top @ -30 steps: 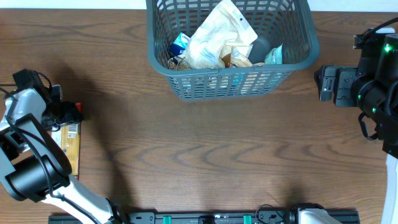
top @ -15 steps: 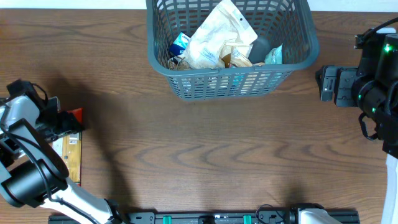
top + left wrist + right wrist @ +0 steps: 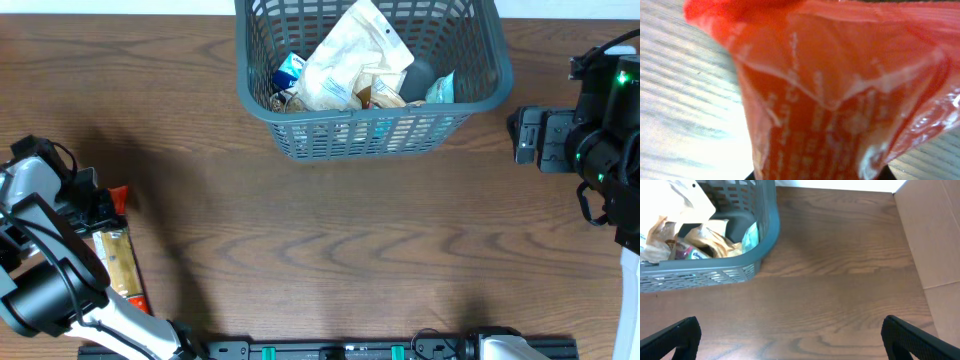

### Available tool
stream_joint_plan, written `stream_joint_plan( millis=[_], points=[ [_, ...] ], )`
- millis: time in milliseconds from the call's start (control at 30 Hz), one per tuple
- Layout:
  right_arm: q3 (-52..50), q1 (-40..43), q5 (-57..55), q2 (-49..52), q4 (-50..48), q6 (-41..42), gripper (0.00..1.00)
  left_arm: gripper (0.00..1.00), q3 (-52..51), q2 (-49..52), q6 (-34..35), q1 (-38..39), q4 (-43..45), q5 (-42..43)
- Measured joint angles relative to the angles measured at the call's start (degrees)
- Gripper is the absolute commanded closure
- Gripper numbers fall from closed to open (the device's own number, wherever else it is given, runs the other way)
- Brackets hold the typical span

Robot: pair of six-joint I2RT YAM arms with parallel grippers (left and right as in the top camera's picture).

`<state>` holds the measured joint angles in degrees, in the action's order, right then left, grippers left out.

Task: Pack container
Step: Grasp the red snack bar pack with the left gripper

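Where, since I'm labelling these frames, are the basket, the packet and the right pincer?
basket (image 3: 330, 140), overhead view, front lattice wall
packet (image 3: 815, 110), left wrist view, red wrapper face
right pincer (image 3: 791, 325), right wrist view, midway between its open fingertips

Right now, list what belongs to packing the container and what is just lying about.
Job: container; snack packet pinched by the left gripper; white pouch and other packets already inside.
Lying about: cardboard panel past the table's right edge; black rail at the near edge; right gripper, open, idle.

Wooden table (image 3: 330, 250) bears container (image 3: 370, 135) and snack packet (image 3: 122, 262).
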<state>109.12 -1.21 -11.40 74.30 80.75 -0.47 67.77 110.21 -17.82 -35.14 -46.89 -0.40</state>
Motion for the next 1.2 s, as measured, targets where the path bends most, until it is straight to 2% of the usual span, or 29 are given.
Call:
stream_joint_plan(
  millis=[367,833,1200],
  points=[
    [0.0,0.0,0.0,0.0,-0.1,0.0,0.01,0.94,-0.9,-0.8,-0.5,0.1,4.0,-2.3],
    [0.0,0.0,1.0,0.0,-1.3,0.0,0.01,0.94,-0.7,0.3,-0.7,0.3,24.2,-2.4],
    [0.0,0.0,2.0,0.1,-1.4,1.1,0.01,0.94,-0.6,1.7,-1.7,4.8,33.7,-2.4]
  ],
)
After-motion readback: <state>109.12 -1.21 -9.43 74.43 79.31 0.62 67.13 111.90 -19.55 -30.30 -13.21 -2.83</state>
